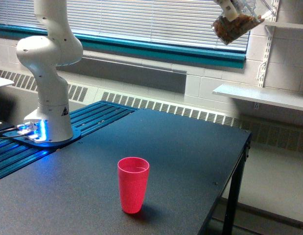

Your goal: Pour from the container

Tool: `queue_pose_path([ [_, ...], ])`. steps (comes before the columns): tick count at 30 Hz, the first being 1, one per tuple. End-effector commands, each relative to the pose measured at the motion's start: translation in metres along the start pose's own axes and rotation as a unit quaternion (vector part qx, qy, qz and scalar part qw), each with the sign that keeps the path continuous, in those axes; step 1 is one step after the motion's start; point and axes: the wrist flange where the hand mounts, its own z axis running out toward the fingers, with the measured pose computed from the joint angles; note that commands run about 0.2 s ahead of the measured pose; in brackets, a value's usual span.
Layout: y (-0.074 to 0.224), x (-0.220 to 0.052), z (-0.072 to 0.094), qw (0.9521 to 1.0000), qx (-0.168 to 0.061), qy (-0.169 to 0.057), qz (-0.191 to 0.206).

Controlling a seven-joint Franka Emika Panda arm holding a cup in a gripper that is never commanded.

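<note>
The container [235,25], a clear round jar with brown nut-like pieces inside, hangs tilted at the top right of the exterior view, high above the table. My gripper [231,8] is mostly cut off by the top edge of the frame; one pale finger shows against the jar's side, shut on it. A pink-red plastic cup [133,184] stands upright on the dark table, low in the middle of the view, far below the jar and toward the exterior view's left of it. Nothing is falling from the jar.
The arm's white base [48,83] stands at the exterior view's left on a blue ribbed plate [92,117]. The black table [190,147] ends at the right, with its edge near the cup's right. White wall shelves [261,95] hang at the right, beside a window with blinds.
</note>
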Motion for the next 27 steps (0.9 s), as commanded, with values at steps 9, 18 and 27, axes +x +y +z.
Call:
queue_pose_path([
  [9,0.028,-0.043,0.039,0.9932,-0.076,0.000,-0.089],
  [18,0.051,-0.047,0.040,0.9924,-0.086,0.018,-0.086],
  [27,0.086,-0.060,0.041,0.9926,-0.097,0.026,-0.069],
])
